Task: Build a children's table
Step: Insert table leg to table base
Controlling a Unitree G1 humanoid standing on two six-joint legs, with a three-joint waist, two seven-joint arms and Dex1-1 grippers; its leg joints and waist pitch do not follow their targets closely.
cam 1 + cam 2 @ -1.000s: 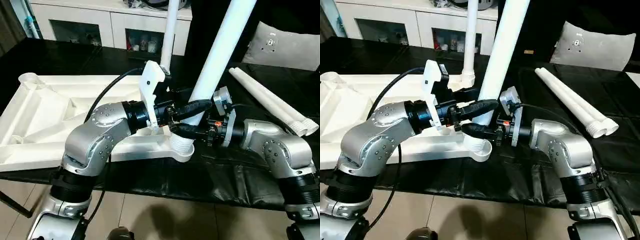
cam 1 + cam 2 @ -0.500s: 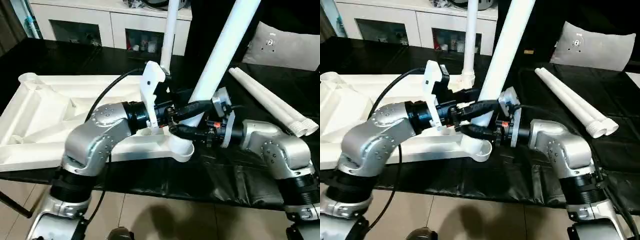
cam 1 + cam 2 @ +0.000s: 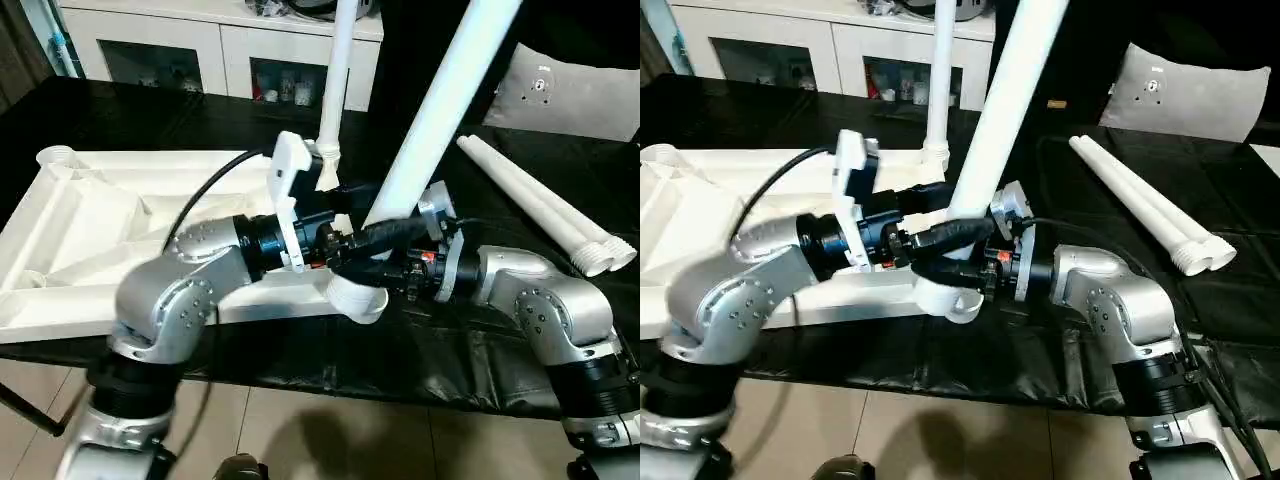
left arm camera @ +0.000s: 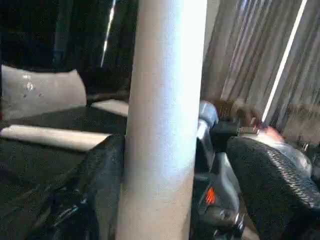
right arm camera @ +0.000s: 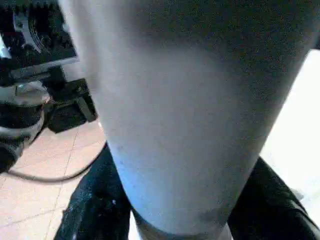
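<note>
White leg (image 3: 440,100) centre frame, leaning, foot at near corner socket (image 3: 357,297) of tabletop (image 3: 90,240) | right gripper (image 3: 392,268) clamped on leg | left gripper (image 4: 170,185) fingers apart, one clear of leg | risk: single grip, leg tips or jams crooked

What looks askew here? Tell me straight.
The leg at the tabletop's near corner socket leans steeply toward the right, while the far leg stands upright. Both pincers bracket its base; two more legs lie loose on the black surface.
</note>
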